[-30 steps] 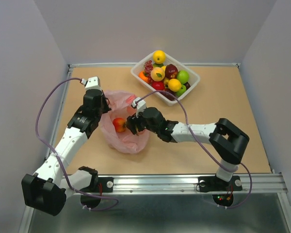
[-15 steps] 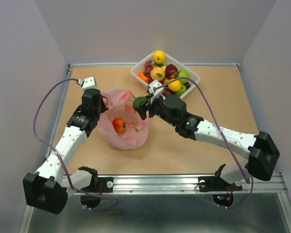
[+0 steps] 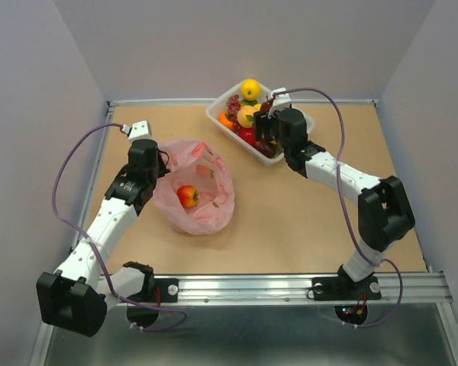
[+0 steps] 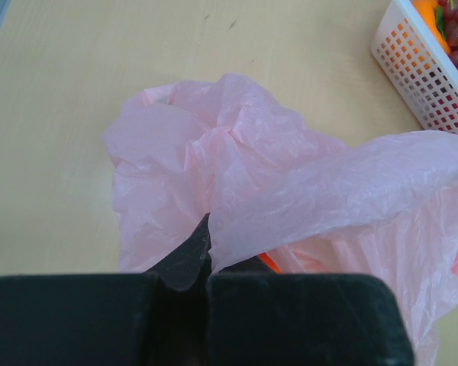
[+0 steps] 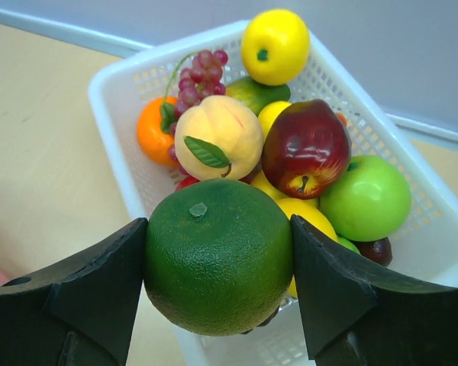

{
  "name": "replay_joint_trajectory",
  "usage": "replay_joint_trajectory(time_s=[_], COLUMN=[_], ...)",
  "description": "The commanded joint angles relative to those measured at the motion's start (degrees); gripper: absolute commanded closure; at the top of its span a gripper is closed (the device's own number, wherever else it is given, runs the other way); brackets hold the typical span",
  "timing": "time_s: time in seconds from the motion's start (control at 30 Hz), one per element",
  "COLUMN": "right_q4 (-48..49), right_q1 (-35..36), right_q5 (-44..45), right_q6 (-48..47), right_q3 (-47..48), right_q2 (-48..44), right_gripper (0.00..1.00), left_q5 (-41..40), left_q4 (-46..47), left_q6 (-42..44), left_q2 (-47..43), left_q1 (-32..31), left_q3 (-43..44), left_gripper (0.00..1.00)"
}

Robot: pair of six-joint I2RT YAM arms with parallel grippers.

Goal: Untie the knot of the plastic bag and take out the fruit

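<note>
Fingers of the left arm (image 4: 201, 255) are pressed together on a fold of the pink plastic bag (image 4: 290, 175); they pinch the thin film at the bag's left edge. The bag lies all crumpled on the left part of the table (image 3: 290, 221); a red and orange fruit (image 3: 187, 196) shows inside it, near the middle; I cannot tell where the knot is in the folds. Fingers of the right arm (image 3: 267, 128) are far from the bag, up over the white basket (image 5: 114, 76) at the back of the table; they squeeze a round green fruit (image 5: 217, 255), one finger on each side of it; the green fruit hangs above the near rim of the basket. The basket is full; a yellow lemon (image 5: 275, 46) sits at the far end, a peach (image 5: 217, 137) with a green leaf is in the middle, and a dark red apple (image 5: 305, 149) is just beside it; a green apple (image 5: 366, 198) is on the right; purple grapes (image 5: 202, 72) and an orange fruit (image 5: 153, 130) are on the left.
</note>
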Motion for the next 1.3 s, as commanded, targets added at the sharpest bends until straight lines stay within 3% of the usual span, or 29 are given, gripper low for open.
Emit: replay_joint_trajectory(time_s=[0.0,0.17,0.23,0.37,0.4,0.63,0.8,0.97,1.27], right_q4=[1.65,1.56,1.65,1.65,1.65,1.56,1.21,1.21,2.88], right_q1=[-1.54,-1.63,-1.54,-1.63,-1.63,-1.63,-1.54,0.12,11.90], right_q5=[-3.60,-2.73,-2.90,-3.52,-3.25,0.08,-1.84,-10.01,-13.35], right_q6=[-0.50,-1.38,-1.38,-1.55,-1.55,-2.08,-1.38,0.56,7.05], right_q3=[6.31,8.16,8.07,7.90,7.99,8.60,6.76,1.40,-6.95], right_q2=[3.89,8.55,9.70,10.58,10.58,10.23,6.54,-0.83,-8.05], right_gripper=[0.91,0.84,0.77,0.46,0.34,0.02,0.00,0.01,0.03], left_q5=[0.55,0.91,1.08,1.61,1.78,1.78,2.05,2.40,2.66], left_q4=[1.17,1.17,1.34,1.34,1.34,1.43,1.52,1.52,1.61], left_q6=[0.11,0.20,0.20,0.11,0.11,0.20,0.11,0.11,0.20], left_q2=[-0.28,-0.46,-0.37,-0.55,-0.55,-0.90,-0.81,-0.90,-0.72], left_q1=[0.43,0.87,0.87,0.96,1.04,1.13,1.22,1.31,1.48], left_q3=[-0.11,-0.11,-0.11,-0.11,-0.20,-0.20,-0.29,-0.20,-0.38], left_gripper=[1.00,1.00,1.00,1.00,1.00,1.00,1.00,1.00,1.00])
